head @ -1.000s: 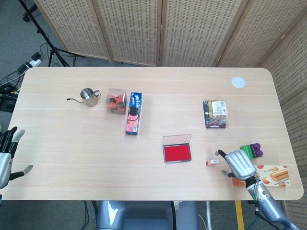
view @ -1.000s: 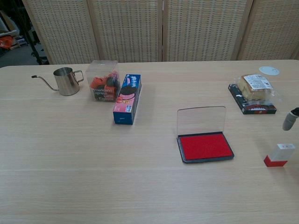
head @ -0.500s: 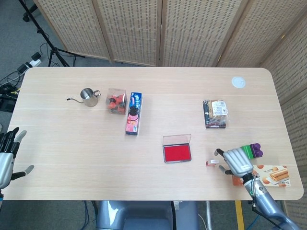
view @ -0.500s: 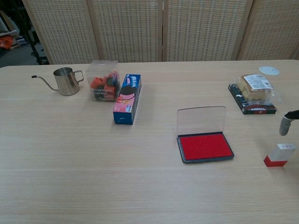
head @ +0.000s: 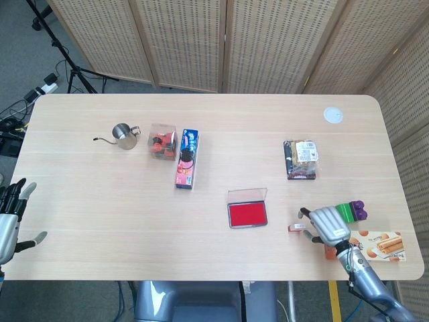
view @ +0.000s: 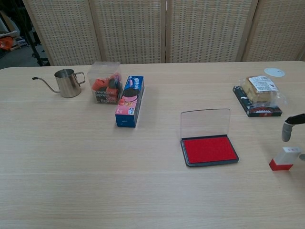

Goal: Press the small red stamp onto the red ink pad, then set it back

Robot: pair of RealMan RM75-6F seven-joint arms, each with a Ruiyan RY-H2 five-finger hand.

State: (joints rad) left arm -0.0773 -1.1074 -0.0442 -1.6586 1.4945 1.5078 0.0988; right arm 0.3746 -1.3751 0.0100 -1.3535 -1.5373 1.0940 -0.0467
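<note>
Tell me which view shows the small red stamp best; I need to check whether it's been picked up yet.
The chest view: the small red stamp stands clear on the table, its red base visible. The head view shows it tiny, beside the right hand.

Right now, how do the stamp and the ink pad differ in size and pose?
The stamp is a small upright block, red below and white above; the ink pad is wide, flat and wholly red inside. The pad has a clear lid standing open; the stamp has none. The stamp stands beside the right robot hand; the pad lies apart. Both rest on the table.
</note>
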